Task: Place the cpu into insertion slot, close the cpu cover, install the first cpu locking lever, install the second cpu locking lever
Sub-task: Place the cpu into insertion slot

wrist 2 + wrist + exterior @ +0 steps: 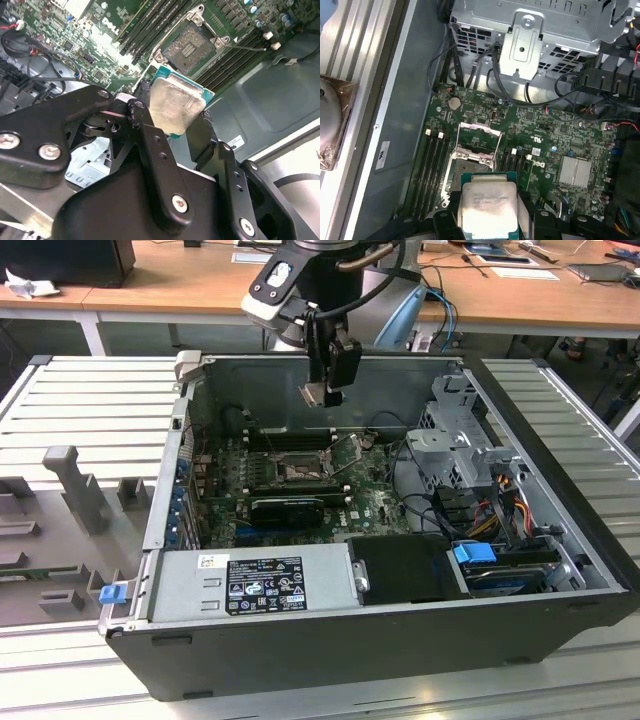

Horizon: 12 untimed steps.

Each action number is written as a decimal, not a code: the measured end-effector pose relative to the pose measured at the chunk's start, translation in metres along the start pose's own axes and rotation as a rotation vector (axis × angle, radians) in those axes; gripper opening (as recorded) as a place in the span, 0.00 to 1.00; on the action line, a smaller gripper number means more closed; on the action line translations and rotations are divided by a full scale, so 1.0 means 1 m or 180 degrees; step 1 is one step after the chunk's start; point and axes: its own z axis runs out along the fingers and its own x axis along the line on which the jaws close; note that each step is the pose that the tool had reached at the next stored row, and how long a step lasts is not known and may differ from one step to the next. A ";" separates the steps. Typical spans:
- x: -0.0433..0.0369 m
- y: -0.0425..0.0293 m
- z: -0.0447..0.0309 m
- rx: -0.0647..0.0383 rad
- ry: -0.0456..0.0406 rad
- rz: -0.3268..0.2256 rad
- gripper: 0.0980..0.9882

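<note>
Holds the cpu (175, 105) clamped in the gripper (322, 393) well above the insertion slot (470, 161) with the cpu cover (480, 125) raised; risks bent socket pins or a crooked seat through any tilt, slip or misalignment on lowering

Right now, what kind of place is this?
Probably a robotics lab or workshop: an open computer case lies on a slatted metal table, wooden desks stand behind, and the gripper holds the cpu.
</note>
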 end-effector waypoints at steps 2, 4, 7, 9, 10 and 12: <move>0.0000 0.0000 0.0005 -0.0001 -0.0005 0.0057 0.48; 0.0000 -0.0001 0.0016 0.0000 -0.0008 0.0098 0.48; -0.0001 -0.0003 0.0035 0.0000 -0.0009 0.0102 0.48; -0.0001 -0.0004 0.0048 0.0000 -0.0009 0.0105 0.48; -0.0001 -0.0005 0.0053 0.0000 -0.0009 0.0106 0.48; -0.0001 -0.0005 0.0064 0.0000 -0.0009 0.0108 0.48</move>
